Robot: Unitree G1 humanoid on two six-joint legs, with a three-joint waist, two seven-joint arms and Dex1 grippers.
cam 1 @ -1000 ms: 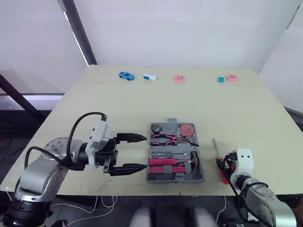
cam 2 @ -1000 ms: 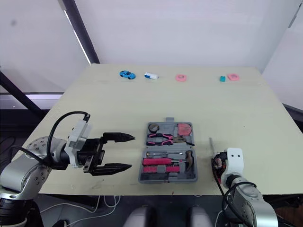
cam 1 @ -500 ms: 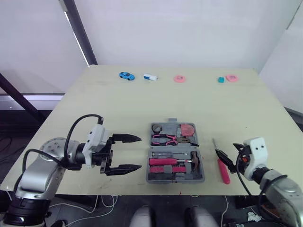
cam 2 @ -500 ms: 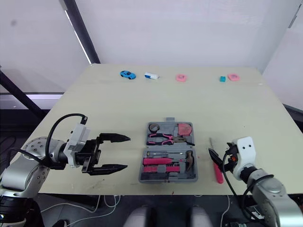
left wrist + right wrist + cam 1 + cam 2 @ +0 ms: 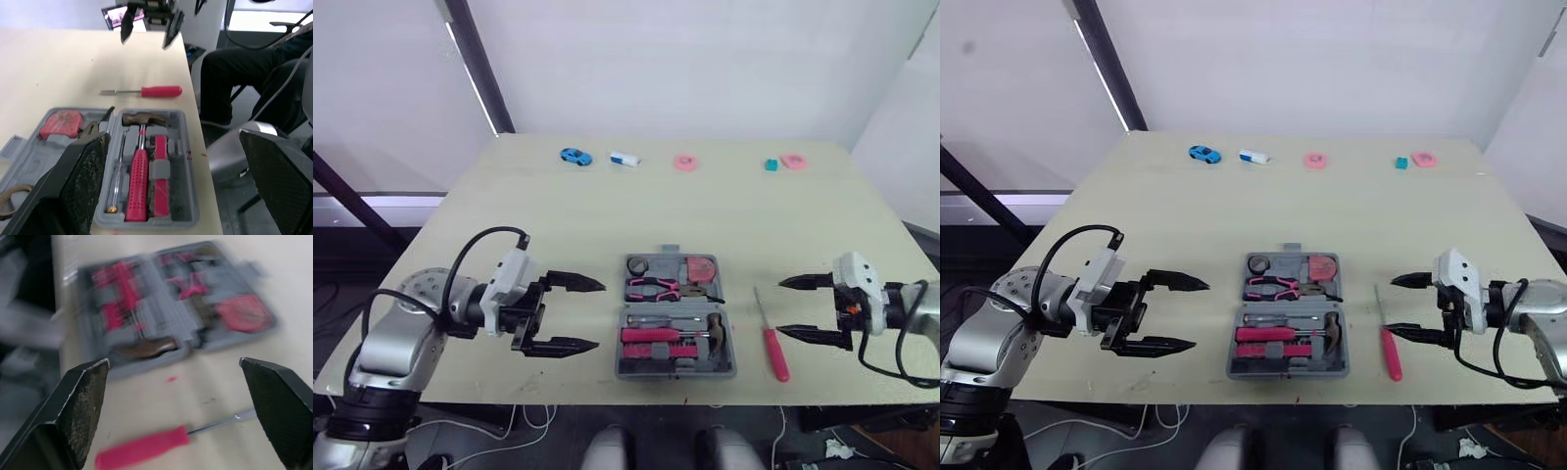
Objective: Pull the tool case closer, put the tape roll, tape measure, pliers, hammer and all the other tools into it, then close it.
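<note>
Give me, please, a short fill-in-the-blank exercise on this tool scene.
1. The case lies with its lid ___.
2. The hammer lies ___ the case.
3. The screwdriver lies outside the case, on the robot's ___ of it.
4. The left gripper and the right gripper have spread jaws and hold ___.

Missing words: open; inside; right; nothing.
</note>
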